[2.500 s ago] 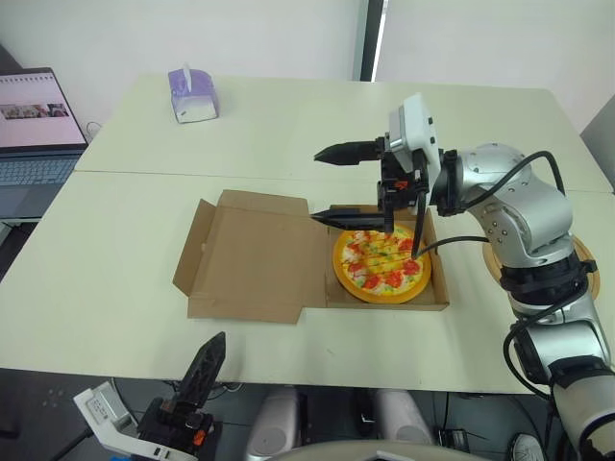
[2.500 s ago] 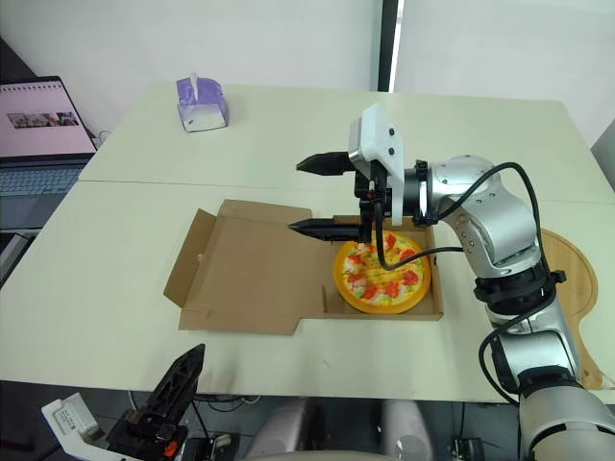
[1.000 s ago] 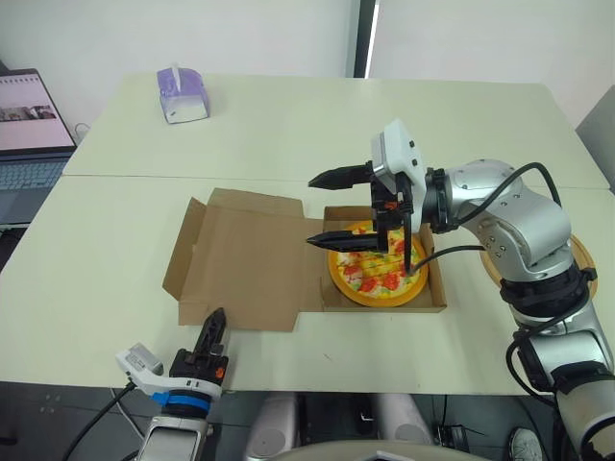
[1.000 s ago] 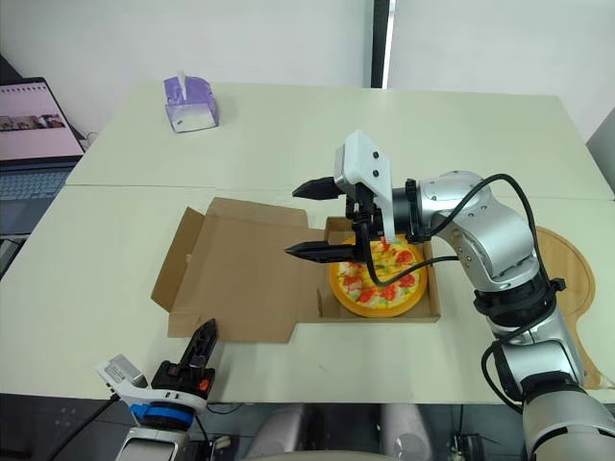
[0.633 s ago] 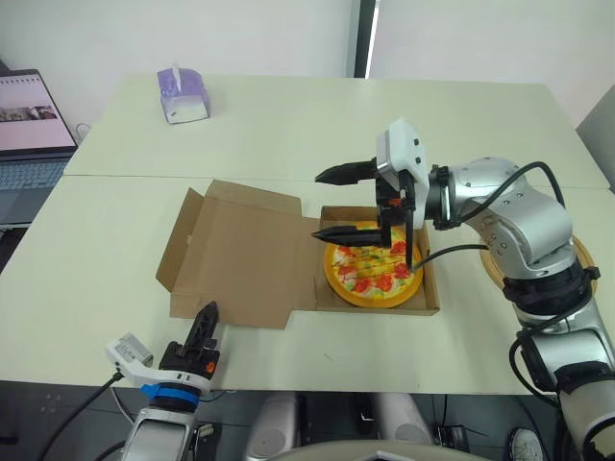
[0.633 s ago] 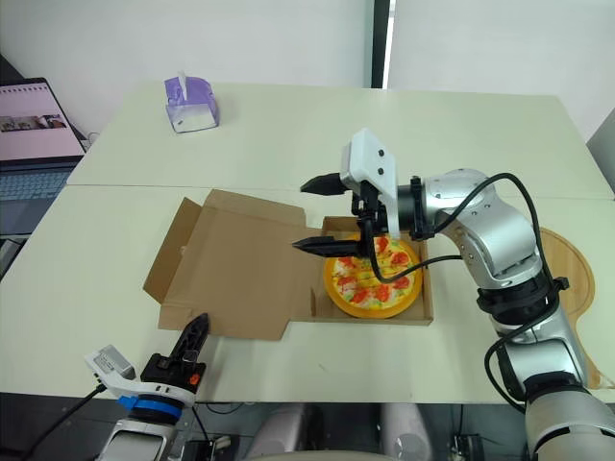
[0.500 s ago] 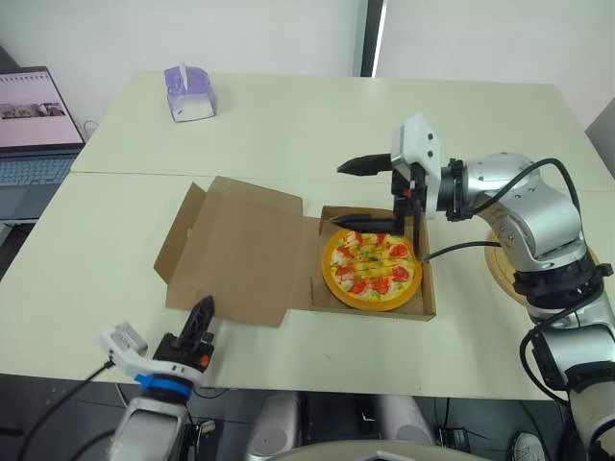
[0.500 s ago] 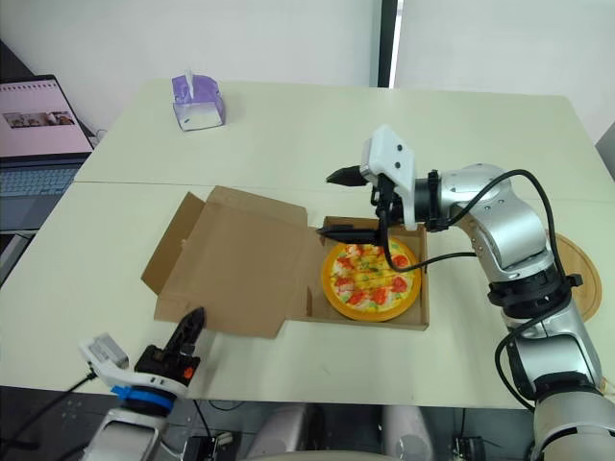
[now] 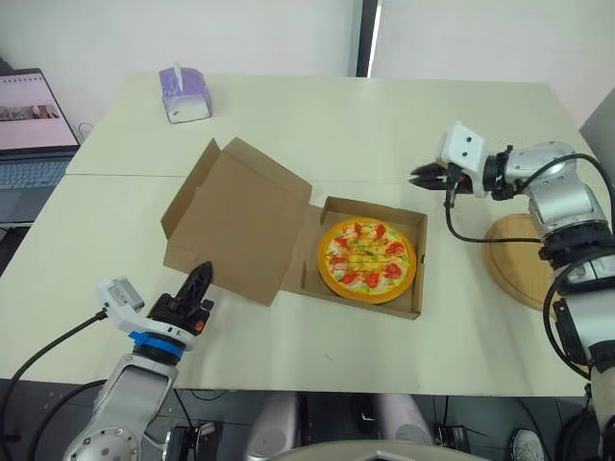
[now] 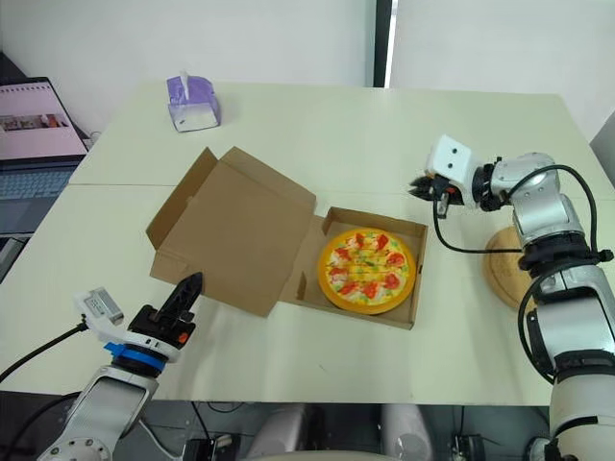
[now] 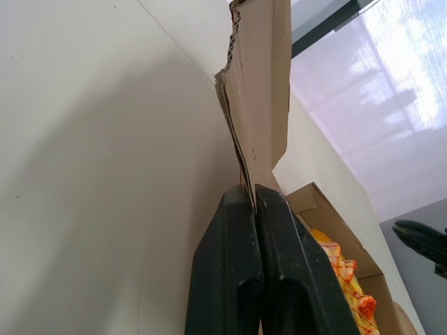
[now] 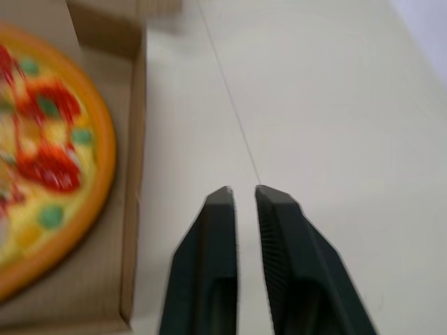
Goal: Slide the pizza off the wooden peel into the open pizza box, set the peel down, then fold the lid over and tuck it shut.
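The pizza (image 9: 366,259) lies in the tray of the open cardboard box (image 9: 415,223). The lid (image 9: 235,221) stands tilted up on the box's left side. My left gripper (image 9: 199,281) is shut, its tips touching the lid's near edge; in the left wrist view the cardboard lid (image 11: 258,91) rises straight from the left gripper (image 11: 253,190). My right gripper (image 9: 423,176) is shut and holds nothing, hovering over the table just past the box's far right corner. The round wooden peel (image 9: 524,259) lies flat on the table to the right of the box.
A purple tissue box (image 9: 184,93) stands at the table's far left. A laptop (image 9: 34,125) sits on a side desk beyond the left edge. A seam (image 12: 230,105) crosses the table under my right gripper.
My right gripper drew back from above the pizza to the right and shut. The lid rose from flat to tilted. My left gripper came up to the lid's near edge.
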Controlling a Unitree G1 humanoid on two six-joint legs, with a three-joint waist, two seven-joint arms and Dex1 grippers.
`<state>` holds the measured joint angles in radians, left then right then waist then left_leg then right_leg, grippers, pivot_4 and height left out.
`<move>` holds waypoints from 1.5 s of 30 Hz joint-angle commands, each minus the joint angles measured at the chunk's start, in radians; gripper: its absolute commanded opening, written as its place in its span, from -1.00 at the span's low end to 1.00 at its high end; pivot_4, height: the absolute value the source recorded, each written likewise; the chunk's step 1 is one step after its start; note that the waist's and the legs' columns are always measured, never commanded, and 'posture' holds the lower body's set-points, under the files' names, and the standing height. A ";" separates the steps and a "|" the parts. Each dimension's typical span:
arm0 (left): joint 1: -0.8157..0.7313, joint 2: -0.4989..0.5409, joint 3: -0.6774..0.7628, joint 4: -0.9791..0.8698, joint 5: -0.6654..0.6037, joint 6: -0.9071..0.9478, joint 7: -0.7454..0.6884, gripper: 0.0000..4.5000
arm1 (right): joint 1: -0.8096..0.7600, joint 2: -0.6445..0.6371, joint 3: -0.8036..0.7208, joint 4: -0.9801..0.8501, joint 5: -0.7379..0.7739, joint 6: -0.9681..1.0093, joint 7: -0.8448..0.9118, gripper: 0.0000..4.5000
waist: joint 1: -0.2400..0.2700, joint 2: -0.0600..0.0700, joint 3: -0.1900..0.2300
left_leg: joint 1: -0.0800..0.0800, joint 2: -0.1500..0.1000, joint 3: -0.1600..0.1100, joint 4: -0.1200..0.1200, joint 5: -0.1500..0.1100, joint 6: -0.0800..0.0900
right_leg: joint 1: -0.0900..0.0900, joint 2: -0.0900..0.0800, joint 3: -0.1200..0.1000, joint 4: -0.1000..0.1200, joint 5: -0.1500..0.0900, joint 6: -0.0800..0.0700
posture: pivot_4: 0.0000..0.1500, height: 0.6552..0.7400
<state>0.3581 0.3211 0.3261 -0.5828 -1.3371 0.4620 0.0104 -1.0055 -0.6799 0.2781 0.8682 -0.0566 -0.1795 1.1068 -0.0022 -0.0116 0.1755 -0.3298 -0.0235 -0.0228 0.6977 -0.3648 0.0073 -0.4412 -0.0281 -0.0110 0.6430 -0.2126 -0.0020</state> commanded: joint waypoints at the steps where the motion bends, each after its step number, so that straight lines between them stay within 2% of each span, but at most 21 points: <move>1: -0.011 0.012 0.011 -0.007 -0.007 0.012 -0.013 -1.00 | -0.058 0.016 0.012 0.144 -0.072 -0.122 -0.030 -0.98 | 0.000 0.000 0.000 | 0.000 0.000 0.000 0.000 0.000 0.000 | 0.000 0.000 0.000 0.000 0.000 0.000 | 1.00 1.00; 5: -0.015 0.012 0.010 -0.007 -0.003 0.022 -0.017 -1.00 | -0.079 0.038 0.017 0.243 -0.114 -0.181 -0.022 -0.98 | 0.000 0.000 0.000 | 0.000 0.000 0.000 0.000 0.000 -0.001 | 0.000 0.000 0.000 0.000 0.000 0.000 | 1.00 1.00; 7: -0.016 0.011 0.007 -0.004 0.000 0.026 -0.018 -1.00 | -0.069 0.040 0.013 0.253 -0.111 -0.195 0.047 -0.98 | 0.000 0.000 0.000 | 0.000 0.000 0.000 0.000 0.001 -0.001 | 0.000 0.000 0.000 0.000 0.000 0.000 | 1.00 1.00; 16: -0.054 0.038 -0.013 0.035 0.019 0.070 -0.057 -1.00 | 0.023 0.007 -0.041 0.154 -0.052 -0.156 0.227 -0.98 | 0.003 0.000 0.000 | 0.000 0.000 -0.001 0.000 0.001 -0.001 | 0.000 0.000 -0.001 0.000 0.000 0.000 | 1.00 1.00; 21: -0.160 0.093 -0.015 0.114 0.039 0.115 -0.088 -1.00 | 0.131 -0.024 -0.071 -0.012 -0.004 -0.077 0.275 -0.98 | 0.007 0.000 0.000 | 0.000 0.000 -0.002 0.000 0.001 -0.001 | 0.001 0.000 -0.001 0.001 0.000 0.000 | 1.00 1.00; 25: -0.271 0.175 -0.027 0.197 0.086 0.172 -0.152 -1.00 | 0.255 -0.067 -0.092 -0.209 0.039 0.015 0.299 -0.98 | 0.018 0.000 -0.001 | 0.000 0.000 -0.005 0.000 0.001 -0.002 | 0.002 0.000 -0.003 0.001 0.000 0.000 | 1.00 1.00; 32: -0.503 0.280 -0.084 0.329 0.212 0.236 -0.300 -1.00 | 0.441 -0.119 -0.134 -0.524 0.102 0.189 0.274 -0.98 | 0.026 0.000 -0.001 | 0.000 0.000 -0.005 0.000 0.001 -0.003 | 0.002 0.000 -0.003 0.001 0.000 0.000 | 1.00 1.00; 38: -0.737 0.263 -0.165 0.478 0.342 0.248 -0.422 -1.00 | 0.574 -0.145 -0.175 -0.736 0.153 0.321 0.230 -0.98 | 0.025 0.000 -0.001 | 0.000 -0.001 -0.005 0.001 0.002 -0.004 | 0.001 -0.001 -0.003 0.001 0.001 0.001 | 1.00 1.00; 45: -0.909 0.220 -0.238 0.615 0.489 0.228 -0.557 -1.00 | 0.692 -0.167 -0.208 -0.929 0.206 0.446 0.176 -0.98 | 0.024 0.000 0.000 | 0.000 -0.001 -0.005 0.001 0.003 -0.005 | 0.001 -0.001 -0.003 0.001 0.001 0.001 | 1.00 1.00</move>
<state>-0.5204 0.5515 0.1113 0.0220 -0.8764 0.7057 -0.5006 -0.3183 -0.8359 0.0984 0.0093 0.1121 0.2420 1.2971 0.0219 -0.0119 0.1751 -0.3303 -0.0248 -0.0278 0.6982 -0.3619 0.0020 -0.4407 -0.0288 -0.0136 0.6443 -0.2119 -0.0011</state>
